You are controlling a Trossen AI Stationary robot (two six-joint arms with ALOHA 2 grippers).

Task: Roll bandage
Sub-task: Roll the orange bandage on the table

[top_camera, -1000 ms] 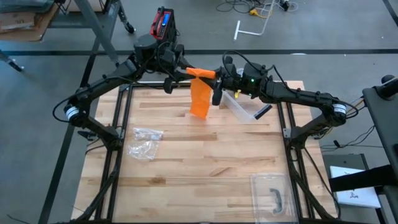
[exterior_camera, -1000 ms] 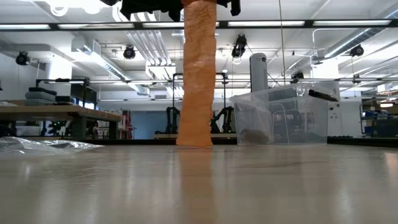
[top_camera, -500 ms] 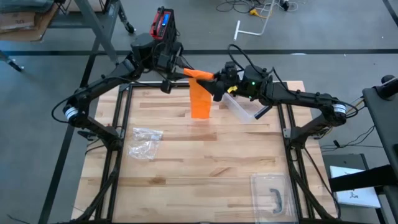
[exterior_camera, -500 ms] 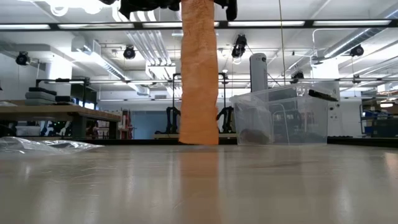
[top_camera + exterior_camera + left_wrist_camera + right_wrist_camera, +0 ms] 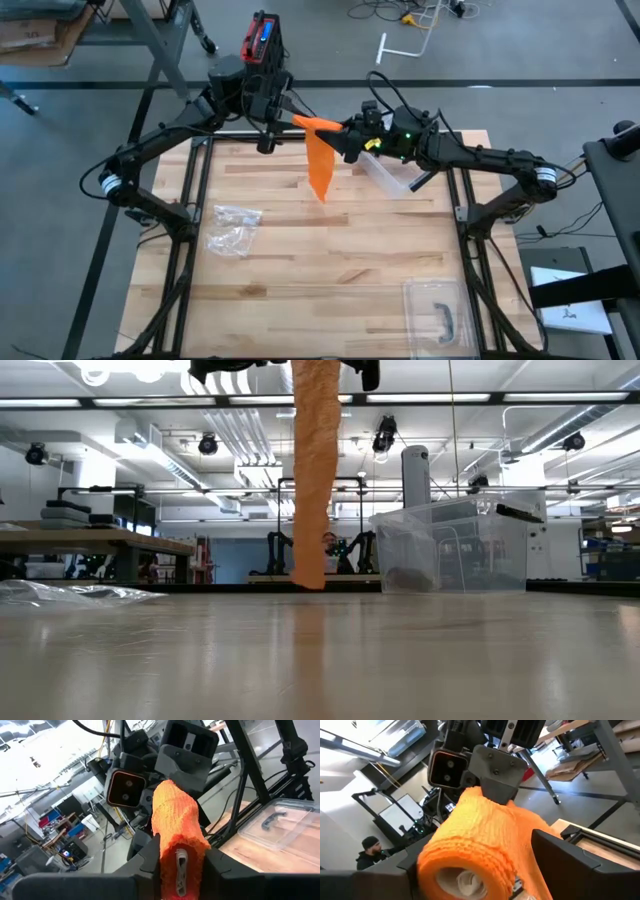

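Two grippers meet above the far edge of my wooden table (image 5: 330, 270), with an orange bandage (image 5: 319, 165) between them. Working from the left of the overhead view, I see a crumpled clear plastic wrapper (image 5: 233, 228) lying on the boards on the left side, well apart from the arms. Next comes the left gripper (image 5: 283, 117), raised over the table's far edge; in its wrist view its fingers (image 5: 150, 855) are pressed together on the rolled end of the bandage (image 5: 178, 837), clamped on either side of it. From that roll a loose orange tail hangs straight down, and in the low view the strip (image 5: 315, 470) reaches the tabletop or just short of it; I cannot tell which. Just to the right, the right gripper (image 5: 345, 140) faces the left one across the roll. In its wrist view the roll (image 5: 475, 852) sits between its fingers (image 5: 565, 862), which stand apart on either side with a gap showing, so they are spread and not pinching. Further right, a clear plastic bin (image 5: 392, 175) stands on the far right part of the table, under the right arm. Nearest me on the right, a clear lid (image 5: 437, 312) with a dark handle lies flat.
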